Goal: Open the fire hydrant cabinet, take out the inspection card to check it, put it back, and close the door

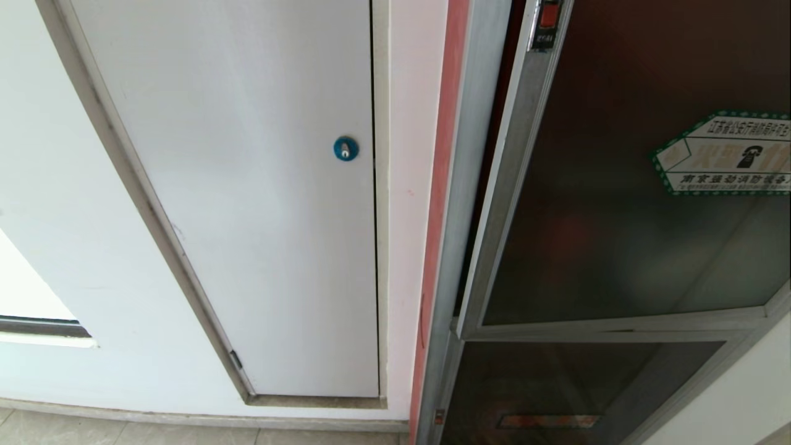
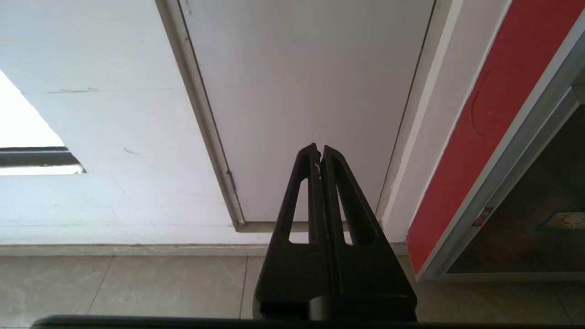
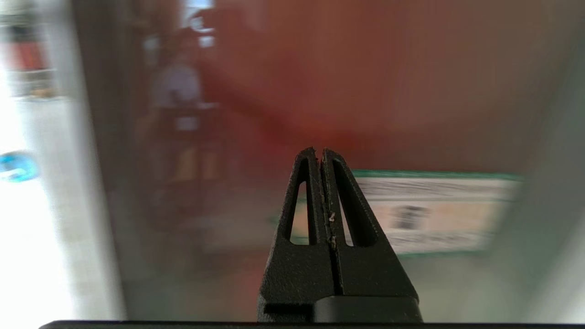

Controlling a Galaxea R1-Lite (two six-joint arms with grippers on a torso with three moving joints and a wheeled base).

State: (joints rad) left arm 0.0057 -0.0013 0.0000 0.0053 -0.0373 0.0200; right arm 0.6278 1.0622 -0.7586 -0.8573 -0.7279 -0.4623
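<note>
The fire hydrant cabinet (image 1: 460, 185) stands at the right of the head view, with a silver frame. Its door (image 1: 618, 216) is dark smoked glass and bears a green-bordered white sticker (image 1: 729, 154) and a red latch (image 1: 547, 17) at the top. A narrow dark gap runs between the door's left edge and the cabinet frame. My right gripper (image 3: 319, 150) is shut and empty, pointing at the door's glass (image 3: 411, 91) just beside the sticker (image 3: 434, 214). My left gripper (image 2: 319, 147) is shut and empty, low above the floor. Neither gripper shows in the head view. The inspection card is out of view.
A plain white panel door (image 1: 247, 185) with a blue round lock (image 1: 345, 148) fills the wall left of the cabinet. A smaller dark glass panel (image 1: 556, 383) sits below the big door. Beige floor tiles (image 2: 137, 283) meet the wall, and the cabinet's red side (image 2: 480, 137) stands nearby.
</note>
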